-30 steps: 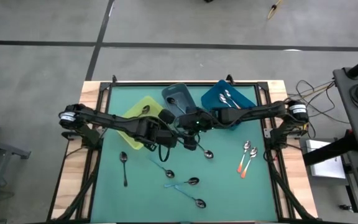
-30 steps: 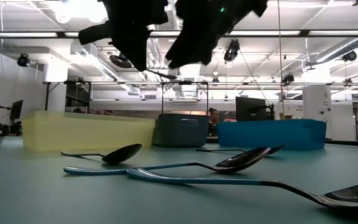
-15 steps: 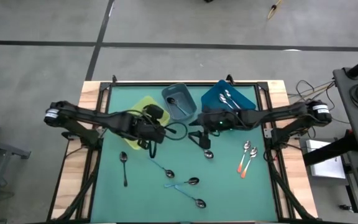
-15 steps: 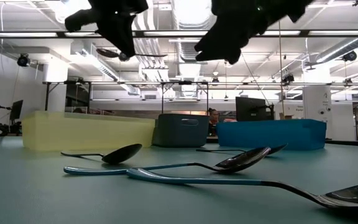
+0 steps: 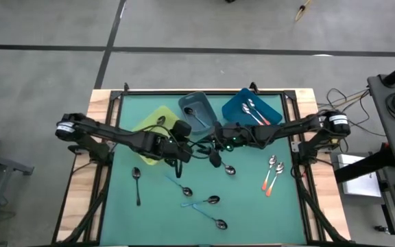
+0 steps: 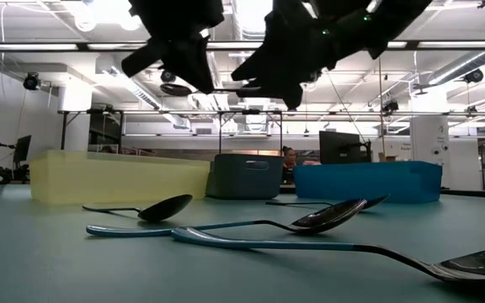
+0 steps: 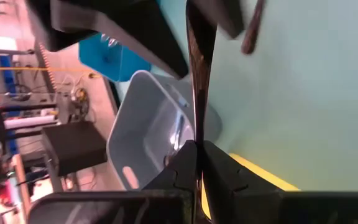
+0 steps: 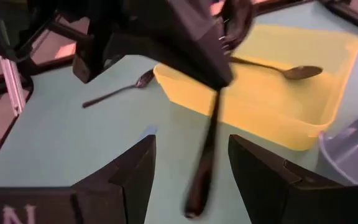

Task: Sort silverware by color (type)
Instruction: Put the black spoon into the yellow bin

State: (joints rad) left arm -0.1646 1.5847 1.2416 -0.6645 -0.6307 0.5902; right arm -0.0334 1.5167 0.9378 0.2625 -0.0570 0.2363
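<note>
Green surface: the worktop (image 5: 252, 206) is carrying three bins along its far edge and loose spoons on its near half.
Left hand (image 5: 184, 147): it is hovering above the middle of the worktop, just in front of the yellow bin (image 5: 153, 120); its fingers (image 7: 219, 165) are pinching the handle of a black spoon (image 7: 199, 74), which is sticking out from between them.
Right hand (image 5: 214, 152): it is hovering beside the left hand, nearly touching it, with its two fingers (image 8: 135, 174) spread apart and gripping nothing; the black spoon is hanging between them in the right wrist view.
Yellow bin: one dark-handled spoon (image 8: 272, 67) is lying inside it.
Grey bin (image 5: 197, 110): it is sitting between the yellow bin and the blue bin (image 5: 269, 110); one spoon is lying in it.
Blue bin: it is holding two spoons with orange handles (image 5: 252, 110).
Loose spoons, centre: two light blue ones (image 5: 197, 202) are crossing each other near the front, with one more (image 5: 180, 186) just beside them.
Loose spoons, left: one black spoon (image 5: 137, 184) is lying alone, well apart from the rest.
Loose spoons, right: orange-handled spoons (image 5: 271, 175) are lying side by side near the right edge.
Under the right hand: a further spoon (image 5: 229, 169) is resting on the worktop.
</note>
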